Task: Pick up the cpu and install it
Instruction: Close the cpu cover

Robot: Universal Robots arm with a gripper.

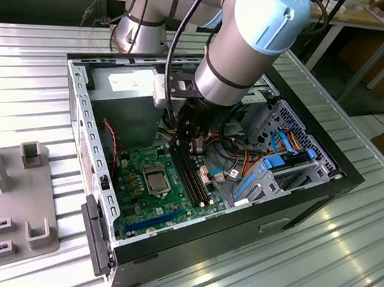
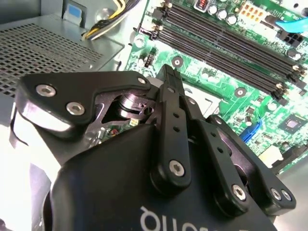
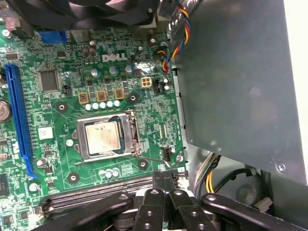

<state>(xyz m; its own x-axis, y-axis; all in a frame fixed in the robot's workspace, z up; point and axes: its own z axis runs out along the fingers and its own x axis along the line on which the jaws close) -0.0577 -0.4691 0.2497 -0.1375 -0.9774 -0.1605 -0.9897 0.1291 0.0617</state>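
- Hovering inside the open computer case (image 1: 315, 175), the tool (image 3: 163, 179) is hanging just above the memory slots (image 3: 103, 188) on the green motherboard (image 1: 144, 195).
- Its fingers (image 2: 169, 79) are looking pressed together, with nothing between them as far as I can see.
- The cpu (image 3: 102, 136) is already sitting flat in its socket (image 3: 131, 126) in the middle of the board, near the tool but not touching it.
- The case is sitting on a ribbed metal table (image 1: 346, 263), with a grey fixture (image 1: 2, 189) off to the exterior view's left.
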